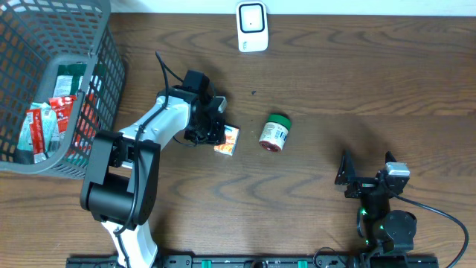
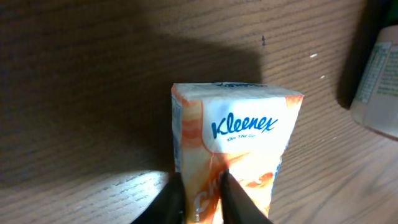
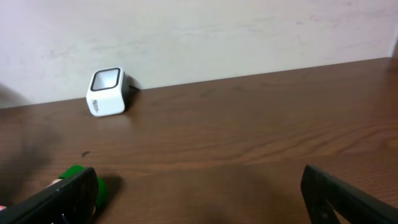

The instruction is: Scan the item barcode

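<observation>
The item is an orange and white Kleenex tissue pack (image 1: 228, 140) lying on the wooden table left of centre. In the left wrist view the pack (image 2: 239, 134) fills the middle, logo facing up. My left gripper (image 1: 211, 132) (image 2: 200, 190) is shut on the pack's near end, its black fingers pinching a fold of the wrapper. A white barcode scanner (image 1: 252, 27) (image 3: 106, 91) stands at the table's far edge. My right gripper (image 1: 367, 167) (image 3: 199, 199) rests open and empty near the front right.
A green-lidded jar (image 1: 274, 134) (image 2: 379, 81) (image 3: 78, 173) lies on its side just right of the pack. A grey wire basket (image 1: 100, 112) holding several packets sits at the far left. The left arm stretches from the front edge to the pack.
</observation>
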